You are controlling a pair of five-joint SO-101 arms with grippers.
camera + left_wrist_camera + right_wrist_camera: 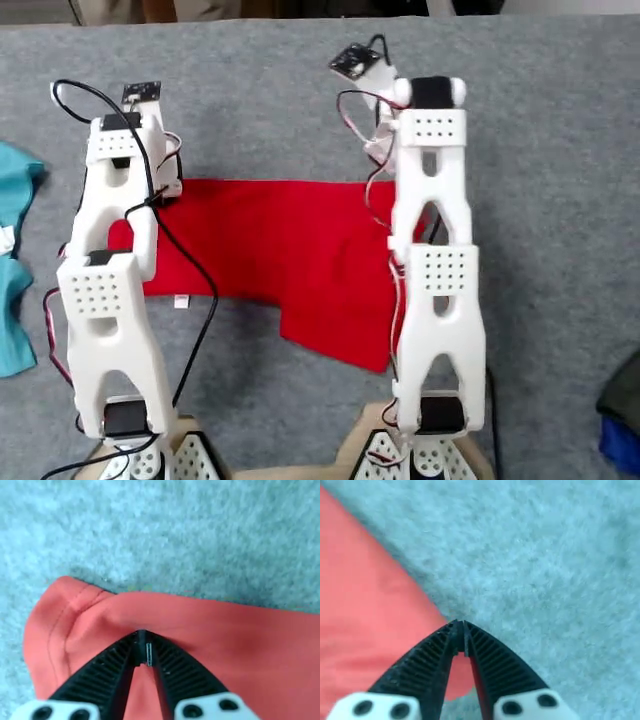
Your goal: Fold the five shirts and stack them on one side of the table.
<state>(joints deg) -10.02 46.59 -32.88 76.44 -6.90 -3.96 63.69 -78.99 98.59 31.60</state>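
Note:
A red shirt [280,250] lies spread across the middle of the grey table [540,150], part folded, with a white tag at its near edge. My left gripper [142,647] is shut, pinching a raised fold of the red shirt [240,650] close to its left end; in the high view the left gripper [160,190] sits at the shirt's far left corner. My right gripper [460,632] is shut and empty above the very edge of the red shirt [365,605], at its far right corner [380,170].
A teal shirt [15,260] lies at the table's left edge. Dark and blue cloth [622,410] sits at the near right edge. Grey table surface lies open beyond the shirt and to its right.

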